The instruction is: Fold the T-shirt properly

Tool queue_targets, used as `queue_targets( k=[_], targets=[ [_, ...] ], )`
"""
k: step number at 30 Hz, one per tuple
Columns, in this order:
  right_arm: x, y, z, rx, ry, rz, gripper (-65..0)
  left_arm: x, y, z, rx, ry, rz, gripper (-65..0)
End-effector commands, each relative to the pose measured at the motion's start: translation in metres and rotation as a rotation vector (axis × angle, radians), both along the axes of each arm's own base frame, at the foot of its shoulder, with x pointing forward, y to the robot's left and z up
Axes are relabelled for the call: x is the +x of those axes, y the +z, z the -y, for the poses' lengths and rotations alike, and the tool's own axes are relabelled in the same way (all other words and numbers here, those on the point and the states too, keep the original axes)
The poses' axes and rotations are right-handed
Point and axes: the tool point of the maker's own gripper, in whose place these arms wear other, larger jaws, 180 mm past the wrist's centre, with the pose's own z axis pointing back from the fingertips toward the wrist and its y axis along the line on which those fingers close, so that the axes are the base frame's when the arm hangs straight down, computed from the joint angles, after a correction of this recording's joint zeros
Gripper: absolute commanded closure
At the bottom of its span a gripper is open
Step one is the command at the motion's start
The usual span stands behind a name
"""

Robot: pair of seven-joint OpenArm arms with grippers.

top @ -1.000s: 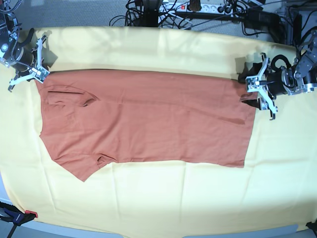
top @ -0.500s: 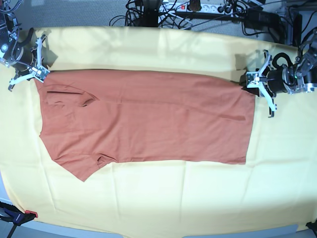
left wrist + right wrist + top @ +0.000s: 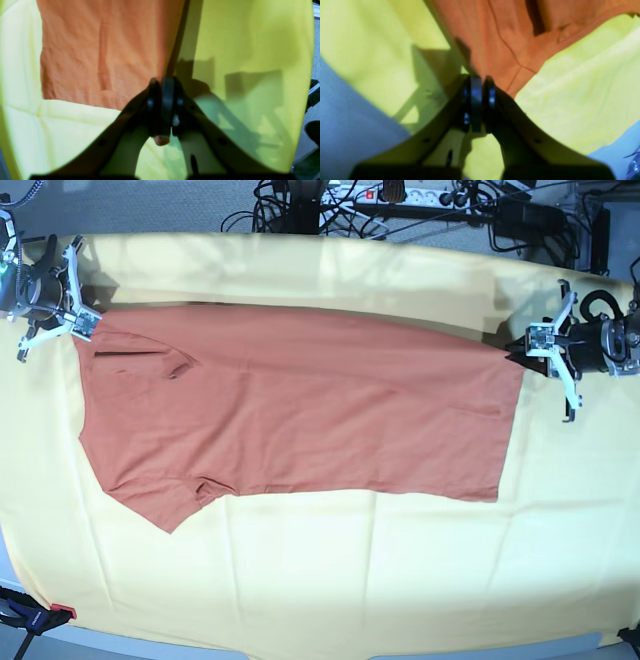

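The rust-orange T-shirt point(image 3: 300, 410) lies folded lengthwise on the pale yellow cloth point(image 3: 350, 580), sleeves at the left and hem at the right. My left gripper point(image 3: 540, 346) is shut on the shirt's far hem corner. In the left wrist view the fingertips point(image 3: 162, 85) pinch the shirt's edge point(image 3: 100, 50). My right gripper point(image 3: 86, 320) is shut on the far shoulder corner. In the right wrist view its jaws point(image 3: 478, 80) close on the orange fabric point(image 3: 510, 37). The far edge is stretched between the two grippers.
Cables and a power strip point(image 3: 400, 195) lie behind the table's far edge. A clamp point(image 3: 35, 617) sits at the front left corner. The yellow cloth's edge and the floor point(image 3: 345, 112) show beside my right gripper.
Both grippers have moved outward and toward the back, pulling the shirt's far edge taut. The whole shirt has shifted toward the back of the table and its far edge is held higher.
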Motion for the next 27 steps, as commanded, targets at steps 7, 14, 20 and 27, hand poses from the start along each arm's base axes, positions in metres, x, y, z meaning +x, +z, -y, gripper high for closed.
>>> queue_targets(
  k=[7, 14, 20, 27],
  targets=[
    [-0.007, 0.013, 0.012, -0.043, -0.009, -0.084, 0.0, -0.035, 0.006, 0.002, 0.043, -0.099, -0.069, 0.0],
    [-0.028, 0.006, 0.014, -0.047, -0.017, -0.163, 0.0, -0.043, 0.011, 0.005, 0.059, -0.139, -0.074, 0.0],
    [-0.047, 0.001, 0.018, -0.068, -0.023, -0.231, 0.0, -0.043, 0.014, 0.002, 0.067, -0.139, -0.079, 0.0],
    [-0.047, 0.001, 0.017, -0.061, -0.024, -0.232, 0.0, -0.067, 0.003, -0.002, 0.070, -0.139, -0.162, 0.0]
  ],
)
